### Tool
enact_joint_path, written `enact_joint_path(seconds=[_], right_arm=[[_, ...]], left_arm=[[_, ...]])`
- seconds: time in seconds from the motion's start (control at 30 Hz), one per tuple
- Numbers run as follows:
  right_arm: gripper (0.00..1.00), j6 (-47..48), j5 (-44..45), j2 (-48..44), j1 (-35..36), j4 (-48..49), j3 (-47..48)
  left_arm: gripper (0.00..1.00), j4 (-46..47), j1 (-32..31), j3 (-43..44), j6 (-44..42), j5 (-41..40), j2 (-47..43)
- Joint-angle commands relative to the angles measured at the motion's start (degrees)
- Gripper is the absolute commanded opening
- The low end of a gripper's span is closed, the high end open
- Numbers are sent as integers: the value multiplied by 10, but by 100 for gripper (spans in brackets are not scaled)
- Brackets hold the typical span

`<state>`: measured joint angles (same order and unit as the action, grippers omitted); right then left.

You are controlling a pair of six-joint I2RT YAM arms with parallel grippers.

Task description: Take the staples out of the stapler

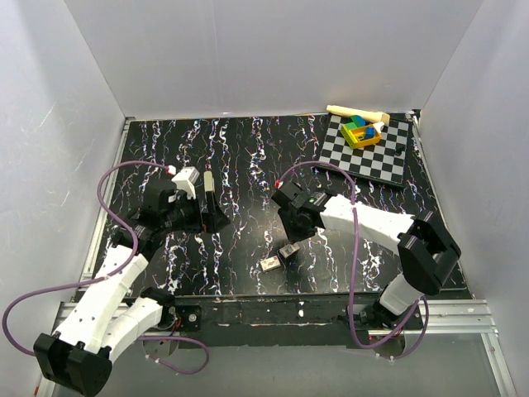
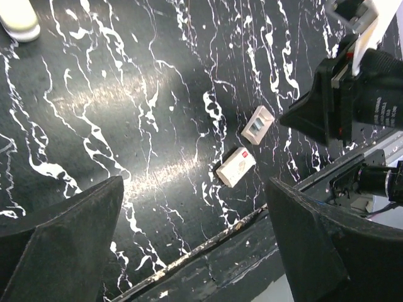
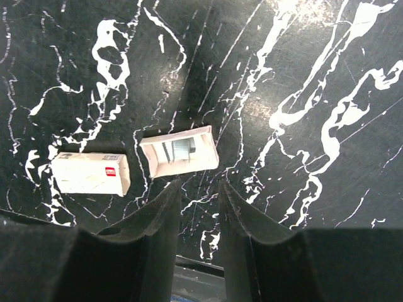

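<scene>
The stapler (image 1: 210, 190) shows in the top view as a beige strip over dark parts, left of centre on the black marbled table. It lies right beside my left gripper (image 1: 201, 217). In the left wrist view a beige rounded end (image 2: 17, 19) sits in the top left corner. My left gripper (image 2: 194, 189) is wide open and empty. My right gripper (image 3: 199, 184) hovers just short of a small white tray (image 3: 179, 150) that holds a strip of staples (image 3: 183, 147). Its jaws stand a narrow gap apart with nothing between them.
A closed white staple box (image 3: 91, 173) with a red label lies beside the tray. Both show in the top view near the front edge, box (image 1: 270, 264) and tray (image 1: 288, 252). At the back right are a checkerboard mat (image 1: 376, 161), a colourful block toy (image 1: 361, 131) and a wooden piece (image 1: 355, 112).
</scene>
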<state>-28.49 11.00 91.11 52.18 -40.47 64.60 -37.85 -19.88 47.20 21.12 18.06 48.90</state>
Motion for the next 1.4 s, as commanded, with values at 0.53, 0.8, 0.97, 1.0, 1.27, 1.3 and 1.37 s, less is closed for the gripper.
enact_joint_path(seconds=[0.53,0.8,0.97,1.0,1.27,1.3,1.37], right_arm=[[38,45,-71,-1,-54,41,-30],[38,49,-79,17,-58,50,-34],[38,54,-81,26,-60,58,-35],[38,55,-81,28,-61,58,-35],[36,56,-81,45,-62,63,-40],[36,55,-81,48,-62,63,-40],[35,55,-81,50,-62,62,-40]], left_arm=[[30,13,-150,-55,142,-73,109],[0,39,-195,-63,164,-80,156],[0,59,-217,-67,180,-80,181],[0,63,-222,-68,183,-80,185],[0,77,-245,-69,201,-83,211],[0,78,-248,-69,204,-84,215],[0,80,-253,-70,207,-85,219]])
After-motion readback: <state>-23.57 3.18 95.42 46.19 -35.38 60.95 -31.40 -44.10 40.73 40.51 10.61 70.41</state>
